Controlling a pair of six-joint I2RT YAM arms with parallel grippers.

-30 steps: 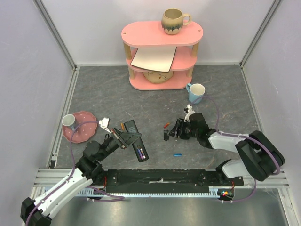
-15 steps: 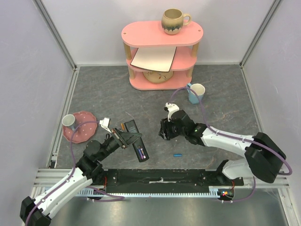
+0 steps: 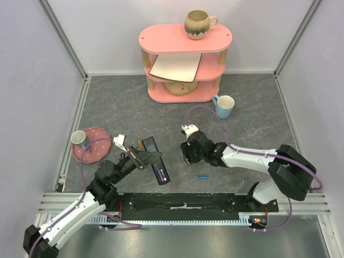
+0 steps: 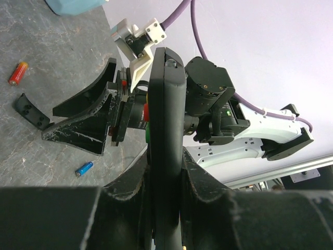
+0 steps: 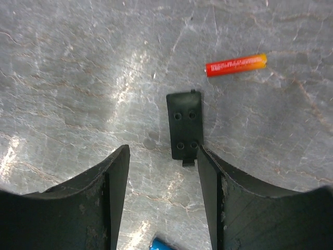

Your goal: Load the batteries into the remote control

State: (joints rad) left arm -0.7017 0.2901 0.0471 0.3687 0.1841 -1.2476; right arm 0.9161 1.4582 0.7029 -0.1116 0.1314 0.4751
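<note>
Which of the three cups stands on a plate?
The white cup, on the pink plate; the blue mug stands on the table, the brown mug on the shelf.

The left gripper is clamping the remote control edge-on between its two dark fingers, the slim black body sticking straight out ahead of them, with red and green buttons showing on its left face. Just beyond the remote, the right gripper is reaching down toward the grey table, its black jaws standing apart with nothing between them, a purple cable trailing above. Left of the held remote, a small flat black cover is lying beside those jaws, a red-orange cell is lying farther out, and a small blue cylinder is resting nearer the left fingers.
</note>
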